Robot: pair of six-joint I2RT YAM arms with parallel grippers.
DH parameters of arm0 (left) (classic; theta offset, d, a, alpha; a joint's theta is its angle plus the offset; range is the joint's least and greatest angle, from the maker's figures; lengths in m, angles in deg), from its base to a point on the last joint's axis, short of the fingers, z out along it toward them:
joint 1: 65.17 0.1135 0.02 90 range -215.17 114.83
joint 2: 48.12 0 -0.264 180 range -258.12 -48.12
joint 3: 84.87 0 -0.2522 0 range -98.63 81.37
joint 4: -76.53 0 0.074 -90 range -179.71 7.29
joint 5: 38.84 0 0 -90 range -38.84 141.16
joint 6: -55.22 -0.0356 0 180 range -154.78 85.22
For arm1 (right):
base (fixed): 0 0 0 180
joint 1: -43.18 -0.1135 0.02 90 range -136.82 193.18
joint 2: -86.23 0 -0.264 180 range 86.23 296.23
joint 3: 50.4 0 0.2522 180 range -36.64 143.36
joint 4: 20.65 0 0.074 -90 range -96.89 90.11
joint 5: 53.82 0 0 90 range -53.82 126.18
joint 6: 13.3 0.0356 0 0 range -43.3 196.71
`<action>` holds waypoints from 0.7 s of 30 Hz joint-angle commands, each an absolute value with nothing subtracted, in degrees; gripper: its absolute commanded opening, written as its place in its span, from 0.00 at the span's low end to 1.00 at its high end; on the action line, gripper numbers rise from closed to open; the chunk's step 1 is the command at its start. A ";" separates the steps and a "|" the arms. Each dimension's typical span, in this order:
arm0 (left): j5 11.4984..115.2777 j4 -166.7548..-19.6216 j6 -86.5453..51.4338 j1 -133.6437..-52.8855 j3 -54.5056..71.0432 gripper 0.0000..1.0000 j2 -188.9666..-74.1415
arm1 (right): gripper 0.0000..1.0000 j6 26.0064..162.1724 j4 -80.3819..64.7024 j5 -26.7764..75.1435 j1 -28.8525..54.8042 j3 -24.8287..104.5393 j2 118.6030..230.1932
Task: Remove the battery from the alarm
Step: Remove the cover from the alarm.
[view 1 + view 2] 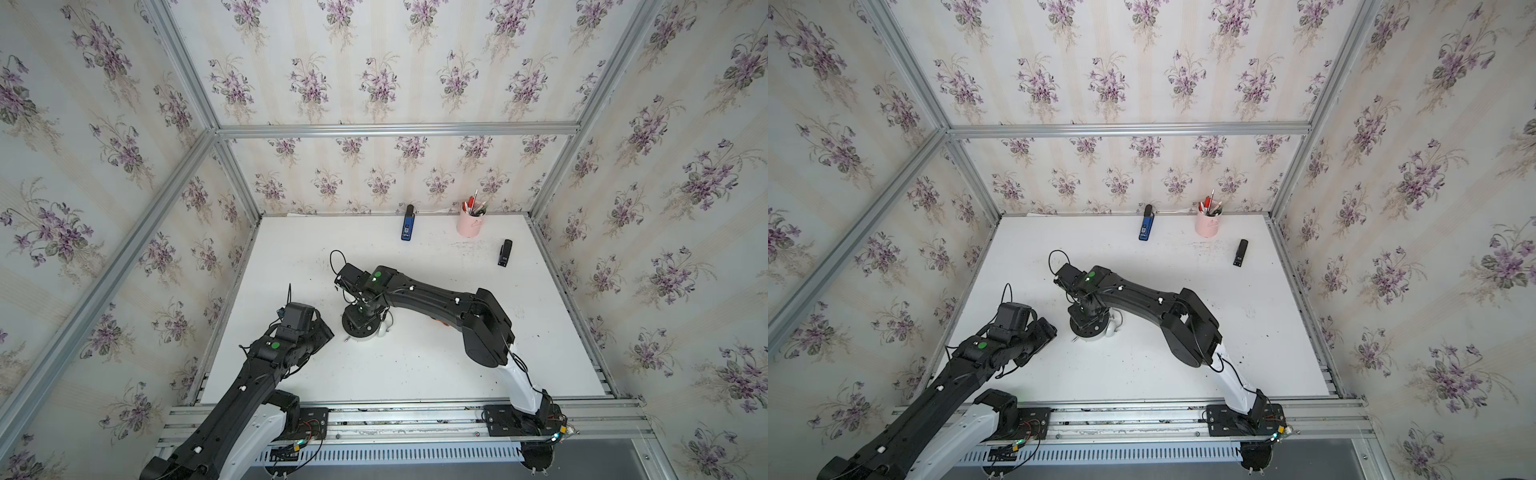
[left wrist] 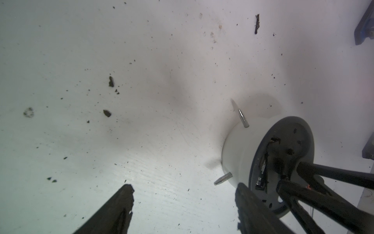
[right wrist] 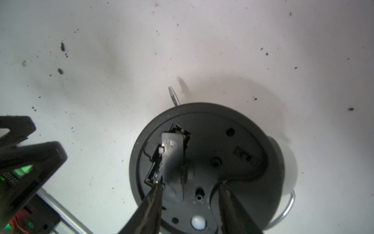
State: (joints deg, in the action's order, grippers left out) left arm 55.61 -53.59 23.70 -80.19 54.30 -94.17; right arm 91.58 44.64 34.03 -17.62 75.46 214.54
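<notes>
Right gripper (image 3: 189,185) of mine is hanging open, holding nothing, over the face-down alarm (image 3: 242,145), a bit left of middle on the table (image 1: 415,365). One fingertip (image 3: 153,198) is sitting at the slot (image 3: 149,180) where the battery (image 3: 154,172) is lying under its lifted door (image 3: 172,158). I am worrying that a slip could shove the loose alarm sideways. My left gripper (image 2: 185,187) is hanging open just left of it, so room is tight there. Right and far, a pink pen cup and a small black object are standing on the table.

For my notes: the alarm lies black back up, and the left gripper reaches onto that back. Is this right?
No: the right gripper reaches onto the back of the alarm, as the right wrist view shows. The left gripper stands open beside it.
</notes>
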 commanded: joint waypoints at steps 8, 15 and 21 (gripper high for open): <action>56.07 -54.60 22.53 -79.68 55.12 0.81 -93.73 | 0.40 92.70 46.66 35.10 -17.91 78.94 217.16; 56.42 -54.97 22.20 -79.26 55.29 0.81 -93.54 | 0.30 93.13 46.89 36.44 -18.13 78.94 218.62; 56.72 -54.95 21.83 -79.03 55.43 0.81 -93.56 | 0.20 93.58 47.17 37.69 -18.49 80.07 220.17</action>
State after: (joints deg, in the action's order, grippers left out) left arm 56.66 -54.64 22.65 -79.12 55.46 -93.60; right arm 93.24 44.64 35.78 -18.21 80.20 218.72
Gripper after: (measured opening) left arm 0.805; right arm 0.211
